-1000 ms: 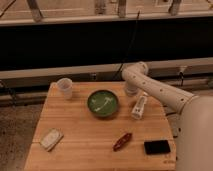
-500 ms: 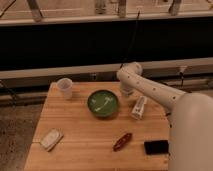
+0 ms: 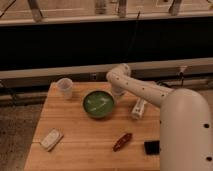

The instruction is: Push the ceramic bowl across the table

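Observation:
The dark-green ceramic bowl with pale streaks inside sits on the light-wood table, toward the far middle. My white arm reaches in from the right, bends at an elbow near the far edge, and brings the gripper down just right of the bowl's far-right rim, close to or touching it. The arm's wrist hides most of the gripper.
A translucent whitish cup stands at the far left. A white bottle-like item lies right of the bowl. A red-brown packet, a black object and a pale wrapped item lie nearer the front.
The arm's elbow and gripper have swung left, from near the white bottle-like item toward the bowl's right rim. The bowl has slid a little to the left.

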{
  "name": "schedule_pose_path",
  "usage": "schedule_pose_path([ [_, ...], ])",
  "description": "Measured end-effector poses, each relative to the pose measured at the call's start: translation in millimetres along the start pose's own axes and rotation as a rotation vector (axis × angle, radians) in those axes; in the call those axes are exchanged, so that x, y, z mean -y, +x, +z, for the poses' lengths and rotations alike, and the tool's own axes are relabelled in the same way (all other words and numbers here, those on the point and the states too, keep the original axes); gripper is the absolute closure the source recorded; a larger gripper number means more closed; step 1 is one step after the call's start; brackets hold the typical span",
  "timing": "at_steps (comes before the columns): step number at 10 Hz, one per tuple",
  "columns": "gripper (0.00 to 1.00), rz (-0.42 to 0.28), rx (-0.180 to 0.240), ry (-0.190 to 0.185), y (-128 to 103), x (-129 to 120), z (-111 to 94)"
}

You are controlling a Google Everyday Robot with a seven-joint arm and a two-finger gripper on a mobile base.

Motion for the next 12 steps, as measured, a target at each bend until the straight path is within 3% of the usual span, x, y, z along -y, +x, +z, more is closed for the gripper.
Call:
schedule_pose_path([
  [3, 1.0, -0.095, 0.007, -0.015, -47, 19, 2],
  [8, 1.0, -0.226, -0.001, -0.048, -89, 15, 4],
  [11, 1.0, -0.33, 0.002, -0.054, -138, 23, -1],
  [12, 1.0, -0.36, -0.002, -0.057, -143, 22, -4],
])
